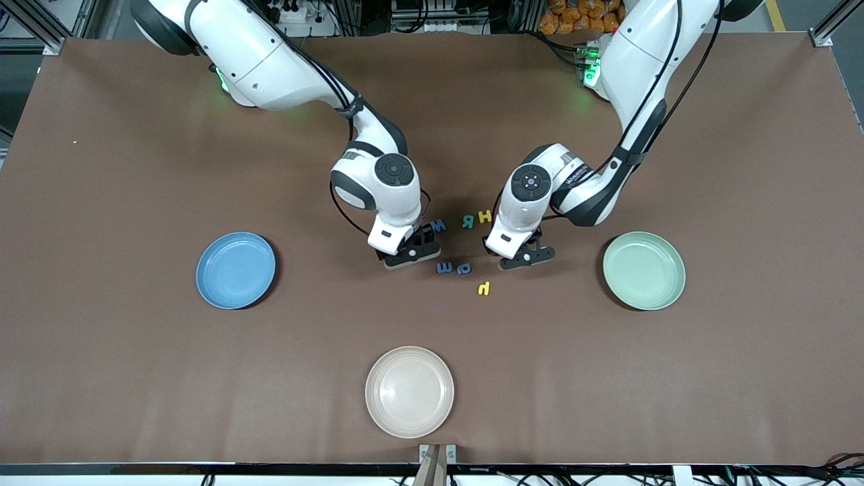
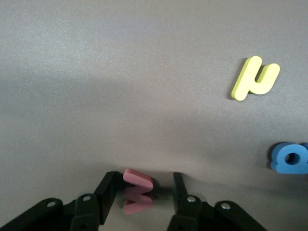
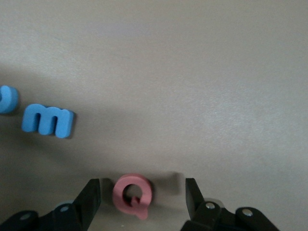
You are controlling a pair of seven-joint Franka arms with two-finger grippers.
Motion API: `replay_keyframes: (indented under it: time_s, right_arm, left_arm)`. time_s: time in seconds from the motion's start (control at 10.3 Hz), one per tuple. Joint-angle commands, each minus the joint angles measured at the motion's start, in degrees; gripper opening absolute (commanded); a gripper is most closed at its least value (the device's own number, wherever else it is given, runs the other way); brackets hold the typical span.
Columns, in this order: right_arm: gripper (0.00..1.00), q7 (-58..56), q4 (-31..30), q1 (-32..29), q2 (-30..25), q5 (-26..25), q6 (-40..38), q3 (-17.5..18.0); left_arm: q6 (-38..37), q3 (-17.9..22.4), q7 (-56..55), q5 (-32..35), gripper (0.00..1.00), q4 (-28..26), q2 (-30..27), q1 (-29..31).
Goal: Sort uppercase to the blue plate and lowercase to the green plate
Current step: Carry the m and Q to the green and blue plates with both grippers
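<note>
- While both my grippers are down at the table in the letter cluster between the plates, neither has hold of anything yet: the left gripper [image 2: 144,185] is partly open around the red w [image 2: 138,191], and the right gripper [image 3: 142,190] is wide open around the red Q [image 3: 132,195].
- The red w lies off-centre, close against one finger. I judge that closing could push it sideways or tip it on edge, so the grip catches only a corner.
- The red Q lies flat with clear gaps on both sides. If my fingers ride too high, they could close over the thin foam and slip off.
- The blue m [image 3: 48,120] is near the right gripper, and the yellow h [image 2: 255,79] is near the left one. A sliding letter could knock them.
- My arms work close together, so lifting at once risks a bump.
- The w belongs on the green plate [image 1: 611,270] at the left arm's end, the Q on the blue plate [image 1: 209,270] at the right arm's end. A weak grip could drop either one on the way.
</note>
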Motion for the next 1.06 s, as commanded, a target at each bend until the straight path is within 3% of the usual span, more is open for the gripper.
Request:
replay_keyframes:
  time_s: [0.0, 0.19, 0.58, 0.77, 0.87, 0.97]
  right_arm:
    - [0.80, 3.1, 1.0, -0.9, 0.7, -1.4, -0.5, 1.6]
    - [0.79, 3.4, 0.8, -0.9, 0.9, -1.4, -0.5, 2.1]
    - [0.74, 3.1, 0.7, -1.2, 1.3, -1.5, -0.5, 2.2]
    - [0.71, 3.4, 0.7, -1.8, 1.6, -1.3, -0.5, 2.2]
    - [0.65, 3.6, 0.7, -2.0, 1.6, -1.2, -0.5, 2.2]
    - [0.51, 3.2, 0.7, -2.5, 1.6, -1.2, -0.5, 2.2]
  left_arm:
    - [0.7, -0.3, -3.2, 3.7, 0.40, -0.4, 0.2, 0.0]
    - [0.7, -0.7, -5.5, 7.0, 0.25, -0.4, 0.7, 0.0]
    - [0.5, -0.9, -4.7, 7.1, 0.00, -0.4, 0.5, 0.5]
    - [-2.0, -1.0, -0.4, 7.1, 0.00, -0.3, -1.4, 2.0]
    - [-5.3, -1.8, 4.0, 7.1, 0.00, 0.1, -3.5, 3.5]
    - [-9.1, -2.6, 9.5, 6.9, 0.00, 0.4, -5.9, 6.3]
